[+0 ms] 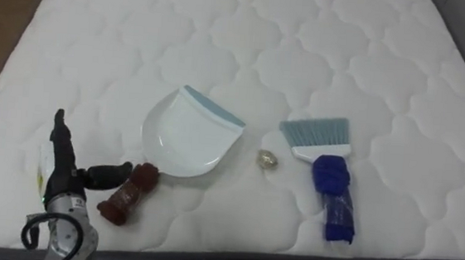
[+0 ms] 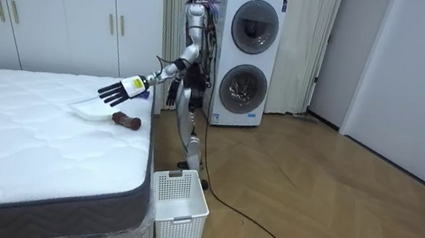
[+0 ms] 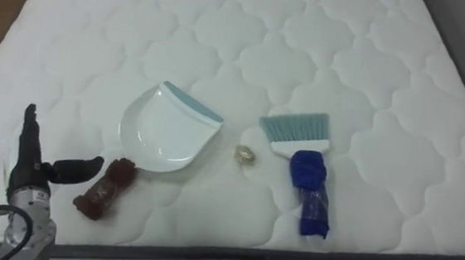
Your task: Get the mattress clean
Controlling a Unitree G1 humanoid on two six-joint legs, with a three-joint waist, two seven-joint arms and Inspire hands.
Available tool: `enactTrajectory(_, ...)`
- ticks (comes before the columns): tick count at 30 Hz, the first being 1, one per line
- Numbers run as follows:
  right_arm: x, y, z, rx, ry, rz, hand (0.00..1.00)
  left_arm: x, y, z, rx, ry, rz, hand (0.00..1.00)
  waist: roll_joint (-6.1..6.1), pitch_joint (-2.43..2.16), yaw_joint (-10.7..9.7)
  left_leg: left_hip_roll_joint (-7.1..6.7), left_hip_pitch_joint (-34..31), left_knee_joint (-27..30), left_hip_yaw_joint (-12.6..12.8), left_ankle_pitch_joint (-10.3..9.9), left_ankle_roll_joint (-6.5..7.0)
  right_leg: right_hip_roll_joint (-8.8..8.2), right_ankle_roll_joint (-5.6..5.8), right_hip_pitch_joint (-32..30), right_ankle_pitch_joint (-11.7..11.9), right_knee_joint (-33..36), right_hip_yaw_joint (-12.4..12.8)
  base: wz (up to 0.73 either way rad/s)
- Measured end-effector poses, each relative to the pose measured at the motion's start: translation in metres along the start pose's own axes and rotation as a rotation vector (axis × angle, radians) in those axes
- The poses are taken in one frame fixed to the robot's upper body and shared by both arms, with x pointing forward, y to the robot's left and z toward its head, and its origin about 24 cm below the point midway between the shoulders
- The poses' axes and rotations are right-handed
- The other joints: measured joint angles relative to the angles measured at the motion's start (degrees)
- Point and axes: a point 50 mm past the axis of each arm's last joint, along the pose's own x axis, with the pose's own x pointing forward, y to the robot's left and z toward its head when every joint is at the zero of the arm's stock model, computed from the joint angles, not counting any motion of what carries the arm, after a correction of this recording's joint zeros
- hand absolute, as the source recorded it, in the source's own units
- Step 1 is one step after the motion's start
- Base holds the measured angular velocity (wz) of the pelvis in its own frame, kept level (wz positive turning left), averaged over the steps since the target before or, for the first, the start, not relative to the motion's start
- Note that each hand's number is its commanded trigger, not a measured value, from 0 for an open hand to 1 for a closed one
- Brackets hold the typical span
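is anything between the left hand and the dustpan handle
Nothing visible. The left hand, open, is just left of the brown handle of the dustpan, thumb pointing toward it, with only mattress showing between them.

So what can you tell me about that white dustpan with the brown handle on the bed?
The white plastic dustpan lies flat, hollow up, on the white quilted mattress. Its rounded pan ends in a straight blue-grey lip; its handle, wrapped in brown material, points toward the open left robot hand, whose thumb lies beside it, contact unclear. A small golden wad sits just off the lip, apart.
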Motion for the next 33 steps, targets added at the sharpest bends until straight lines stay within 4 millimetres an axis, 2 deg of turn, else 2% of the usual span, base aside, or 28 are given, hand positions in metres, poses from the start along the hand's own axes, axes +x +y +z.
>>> enactTrajectory(5, 0.001, -0.001, 0.006, 0.012, -0.014, 0.001, 0.00, 0.000, -0.008, -0.004, 0.021, 0.023, -0.044, 0.00, -0.29, 0.23, -0.3, 0.02, -2.7, 1.6, -0.1, 0.0, 0.02, -0.10, -0.26, -2.6, 0.2, 0.5, -0.1, -0.06)
enactTrajectory(7, 0.001, 0.000, 0.007, 0.019, -0.016, 0.003, 0.00, 0.003, -0.010, -0.001, 0.024, 0.019, -0.049, 0.00, -0.22, 0.31, -0.3, 0.03, -3.8, 2.1, -0.2, 0.0, 0.02, -0.12, -0.35, -3.3, 0.2, 0.5, -0.2, 0.02)
enactTrajectory(12, 0.005, -0.006, 0.024, -0.022, -0.034, -0.006, 0.00, 0.013, -0.016, 0.009, 0.030, -0.001, -0.061, 0.00, 0.05, 0.60, -0.6, 0.08, -7.8, 4.0, 0.0, 0.0, 0.02, -0.31, -0.52, -7.1, 0.3, 2.1, -0.2, 0.00)
enactTrajectory(16, 0.005, -0.008, 0.027, -0.029, -0.037, -0.015, 0.00, 0.012, -0.018, 0.006, 0.044, 0.012, -0.073, 0.00, 0.16, 0.73, -1.1, 0.15, -9.4, 5.0, 0.8, 0.0, 0.03, -0.50, -0.53, -8.5, 0.3, 2.6, -0.2, 0.00)
enactTrajectory(20, 0.006, -0.010, 0.033, -0.038, -0.051, -0.033, 0.00, 0.012, -0.018, 0.005, 0.049, 0.018, -0.075, 0.00, 0.53, 1.15, -1.5, 0.40, -11.4, 5.9, 1.6, 0.0, 0.03, -0.72, -0.61, -10.5, 0.4, 3.7, -0.6, -0.01)
enactTrajectory(28, 0.007, -0.012, 0.044, -0.066, -0.077, -0.050, 0.00, 0.015, -0.019, 0.003, 0.064, 0.038, -0.076, 0.00, 0.50, 1.34, -1.1, 0.98, -13.7, 6.4, 2.1, 0.0, 0.03, -0.77, -0.63, -14.5, 0.4, 6.9, -0.8, -0.05)
enactTrajectory(32, 0.007, -0.013, 0.050, -0.087, -0.094, -0.063, 0.00, 0.018, -0.020, 0.005, 0.066, 0.040, -0.075, 0.00, 0.51, 1.84, -0.8, 1.19, -16.3, 8.1, 2.9, 0.0, 0.03, -0.97, -1.04, -16.9, 0.2, 8.1, -0.8, -0.04)
enactTrajectory(33, 0.007, -0.014, 0.053, -0.087, -0.102, -0.072, 0.00, 0.020, -0.021, 0.008, 0.064, 0.035, -0.075, 0.00, 0.50, 2.44, -0.9, 1.22, -16.8, 8.7, 3.0, 0.0, 0.04, -1.36, -1.20, -17.4, 0.1, 8.7, -0.9, 0.00)
